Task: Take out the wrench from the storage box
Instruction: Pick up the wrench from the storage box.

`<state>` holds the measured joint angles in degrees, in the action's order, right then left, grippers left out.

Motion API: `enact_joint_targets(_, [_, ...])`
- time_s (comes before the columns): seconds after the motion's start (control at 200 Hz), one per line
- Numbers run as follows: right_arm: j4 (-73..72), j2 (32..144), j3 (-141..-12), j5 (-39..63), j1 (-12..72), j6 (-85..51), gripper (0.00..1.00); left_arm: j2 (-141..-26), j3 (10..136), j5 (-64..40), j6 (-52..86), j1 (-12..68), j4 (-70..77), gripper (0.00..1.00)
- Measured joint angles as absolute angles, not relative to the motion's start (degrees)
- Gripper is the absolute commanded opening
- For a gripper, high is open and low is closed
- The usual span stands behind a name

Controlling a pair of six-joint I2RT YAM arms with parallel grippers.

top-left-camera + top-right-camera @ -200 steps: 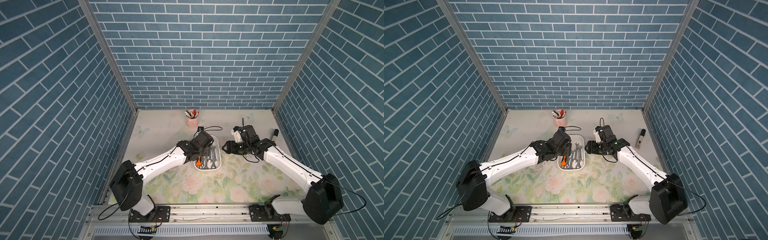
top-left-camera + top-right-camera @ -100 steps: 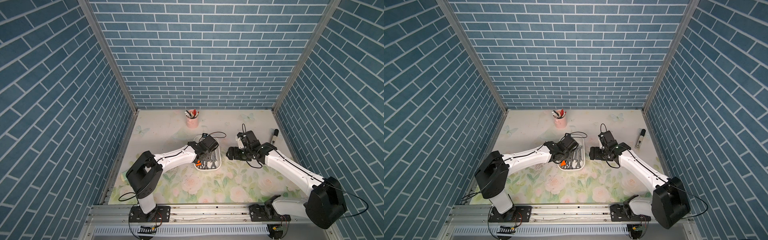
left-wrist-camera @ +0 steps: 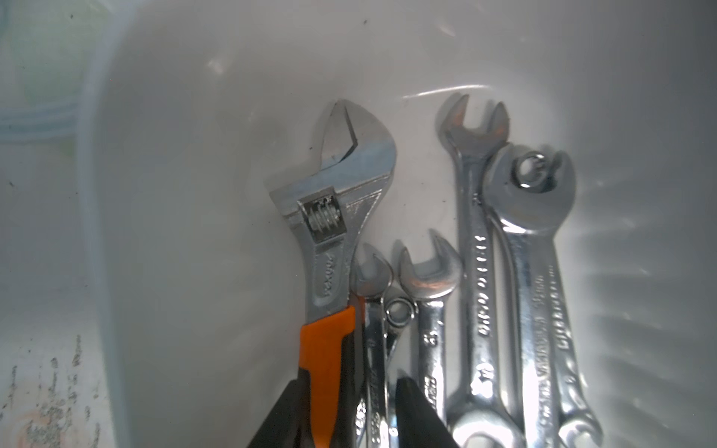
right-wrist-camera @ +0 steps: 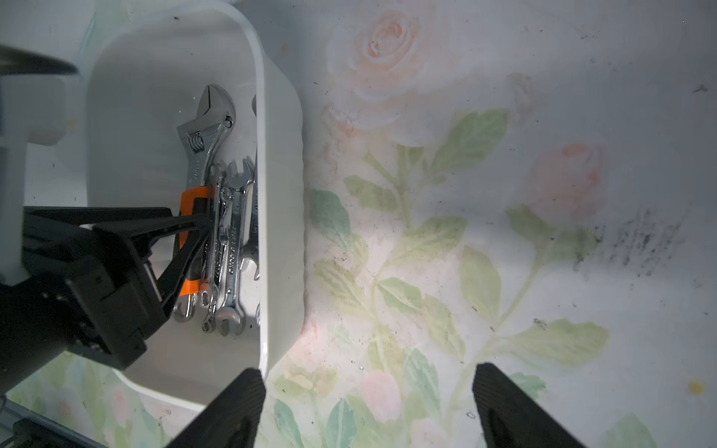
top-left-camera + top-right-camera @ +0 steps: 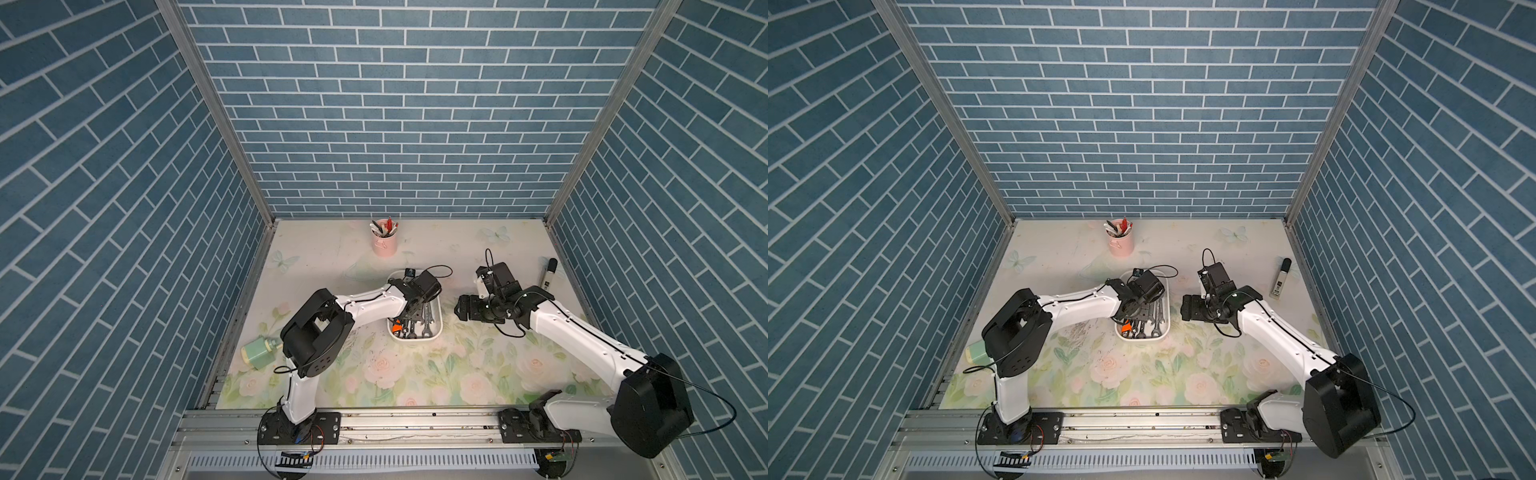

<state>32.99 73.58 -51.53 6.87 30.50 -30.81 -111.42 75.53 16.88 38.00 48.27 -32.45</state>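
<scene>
The white storage box (image 5: pixel 437 329) (image 5: pixel 1168 328) sits mid-table and holds several steel wrenches. An orange-handled adjustable wrench (image 3: pixel 337 217) (image 4: pixel 205 132) lies along their edge, with open-ended spanners (image 3: pixel 477 248) beside it. My left gripper (image 3: pixel 351 384) (image 4: pixel 201 225) (image 5: pixel 412 311) reaches down into the box, its black fingers (image 3: pixel 417 415) shut on the orange handle, with a slim spanner also caught between them. My right gripper (image 4: pixel 368 372) (image 5: pixel 463 309) (image 5: pixel 1187 309) hangs open just right of the box with only tablecloth between its fingers; one finger (image 4: pixel 236 407) overlaps the box rim.
A pink pen cup (image 5: pixel 384 243) stands at the back centre. A green bottle (image 5: pixel 259 351) lies by the left wall behind the left arm. A black-and-white marker (image 5: pixel 548 274) lies near the right wall. The floral tablecloth (image 4: pixel 504 232) spreads right of the box.
My left gripper dropped into the box and its jaws narrowed onto the orange handle. My right gripper opened wider and shifted slightly forward beside the box.
</scene>
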Motion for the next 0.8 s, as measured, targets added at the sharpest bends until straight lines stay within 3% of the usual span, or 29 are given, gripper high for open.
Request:
enact_joint_targets(0.235, [32.97, 73.95, -51.53, 7.33, 29.93, -30.79, 0.88, -112.95, 76.6, 16.45, 38.48, 47.48, -31.73, 0.52])
enact_joint_targets(0.8, [32.42, 76.01, -51.59, 9.19, 29.65, -30.63, 0.88, -114.24, 76.66, 12.78, 38.0, 46.5, -29.71, 0.39])
